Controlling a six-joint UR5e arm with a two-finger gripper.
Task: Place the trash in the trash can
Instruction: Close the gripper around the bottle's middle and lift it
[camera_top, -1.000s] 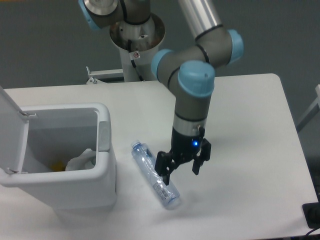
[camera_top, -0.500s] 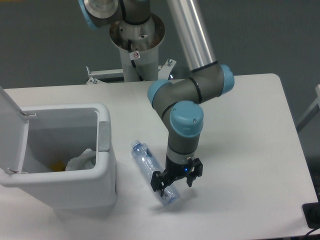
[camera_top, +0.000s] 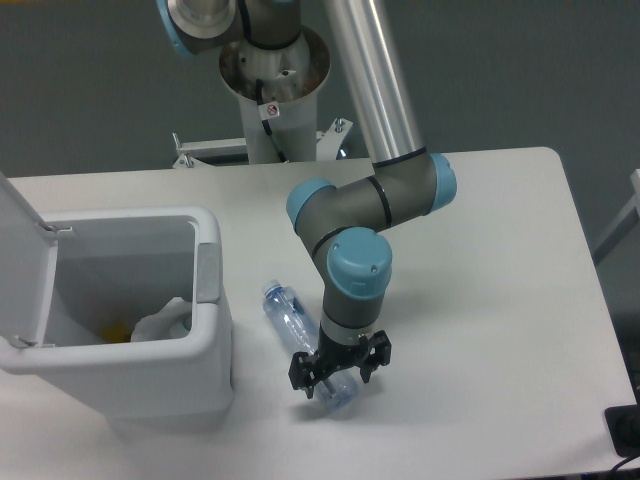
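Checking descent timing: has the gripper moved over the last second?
Yes. The gripper has come down and shifted left toward the trash can, now straddling the lower end of the bottle on the table.

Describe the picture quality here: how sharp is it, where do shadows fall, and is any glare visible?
Fixed camera view: soft overall, with even, diffuse light; the black gripper is slightly blurred, its fingers hard to separate; a faint shadow lies under it on the white table; the clear bluish plastic bottle shows small highlights; the large white rectangular bin looks washed out.

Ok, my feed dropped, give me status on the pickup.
Gripper down at plastic bottle, fingers astride its lower end, still open. Paper wad in open trash can. Nothing blocking.
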